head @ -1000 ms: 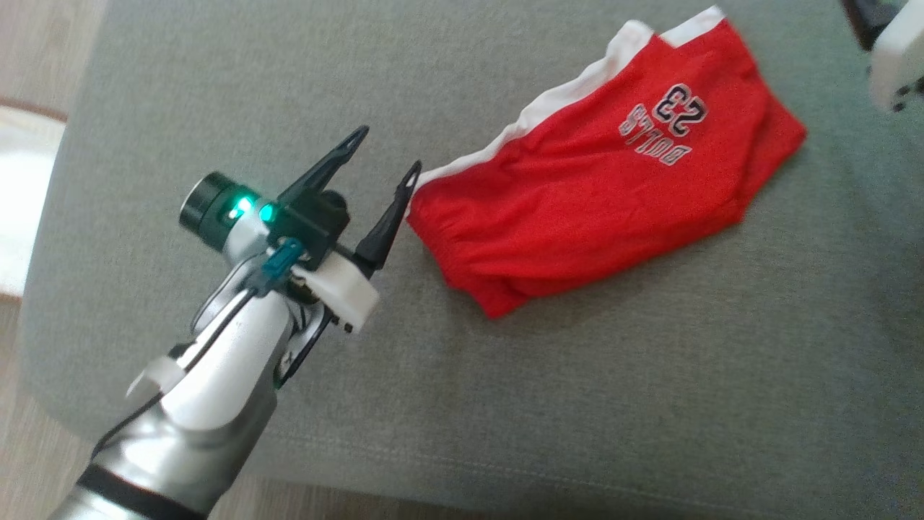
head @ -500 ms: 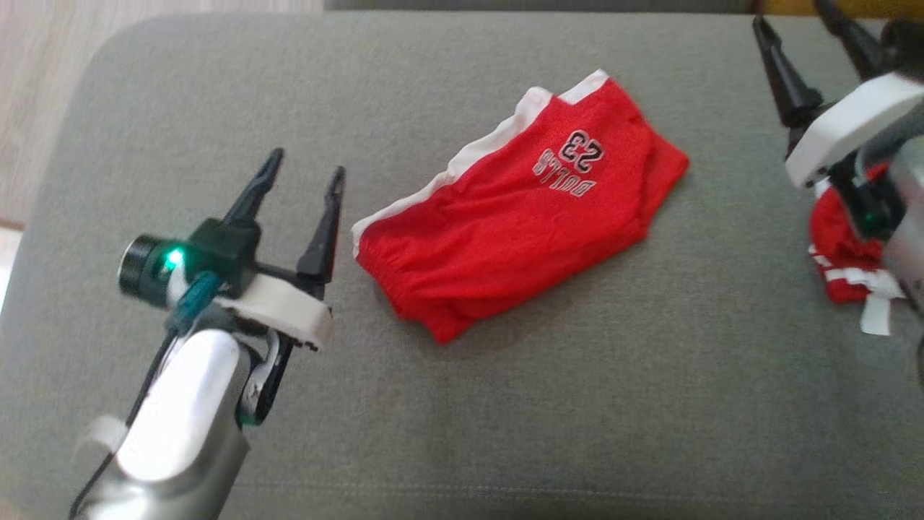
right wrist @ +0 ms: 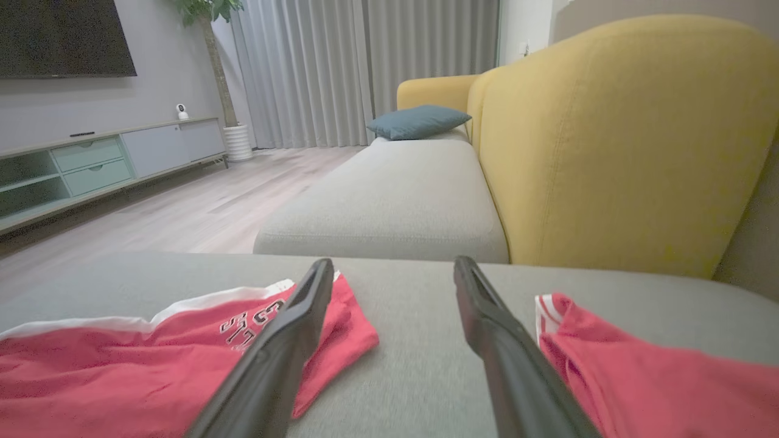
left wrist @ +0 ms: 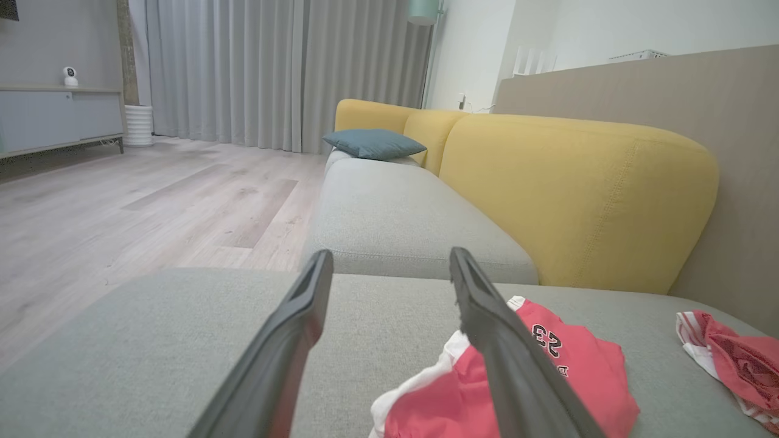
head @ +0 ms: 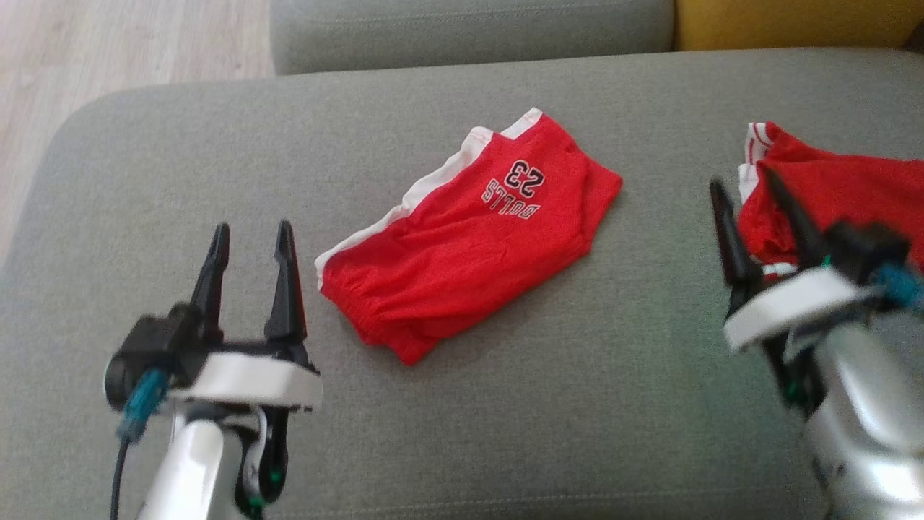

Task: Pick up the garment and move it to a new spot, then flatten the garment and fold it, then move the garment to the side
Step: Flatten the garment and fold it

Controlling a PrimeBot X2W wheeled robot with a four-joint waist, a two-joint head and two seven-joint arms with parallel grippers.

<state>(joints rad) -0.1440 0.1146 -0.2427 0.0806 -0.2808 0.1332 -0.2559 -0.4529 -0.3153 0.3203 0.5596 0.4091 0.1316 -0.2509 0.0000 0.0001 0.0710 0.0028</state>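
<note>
Grey sofa seat [head: 462, 433]. At left, left end effector [head: 252, 230], fingers apart, holding nothing, near folded red shorts [head: 462, 253] lying flat mid-seat. At right, right end effector [head: 742, 180], fingers apart, empty, beside edge of crumpled red garment [head: 844, 188].
</note>
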